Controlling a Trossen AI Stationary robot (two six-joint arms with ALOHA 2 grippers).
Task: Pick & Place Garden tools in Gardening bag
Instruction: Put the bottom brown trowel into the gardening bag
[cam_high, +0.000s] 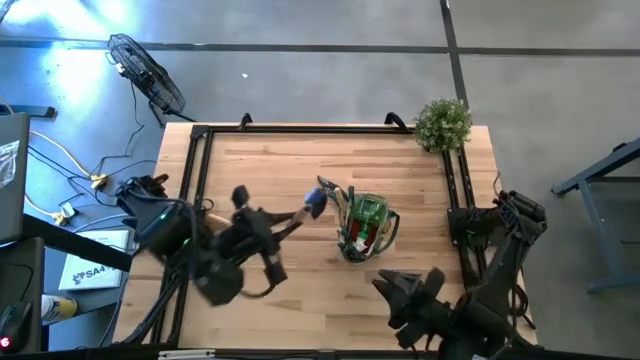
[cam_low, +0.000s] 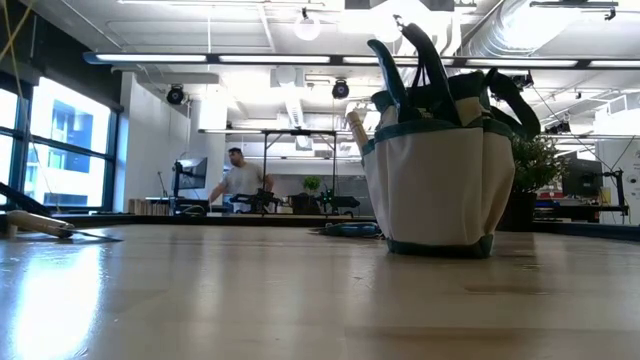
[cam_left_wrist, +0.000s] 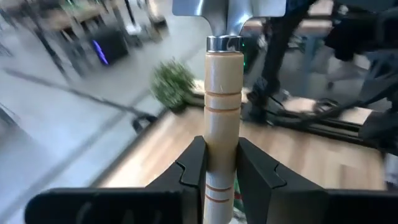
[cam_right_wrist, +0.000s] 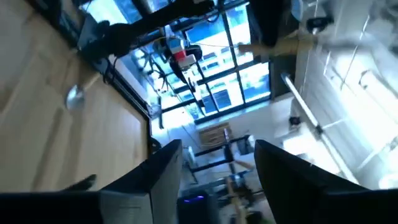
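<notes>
Two left fingers pinch the trowel's wooden handle.

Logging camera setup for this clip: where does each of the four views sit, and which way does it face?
High: overhead, straight down on the table; both arms, left pincer, right pincer.
Low: table height, level past the bag into the room; no arm.
Left wrist: forward past its pincer, shut on the trowel.
Right wrist: past its open pincer, towards windows.
Shared: high and low show the bag; high and left wrist the plant.
</notes>
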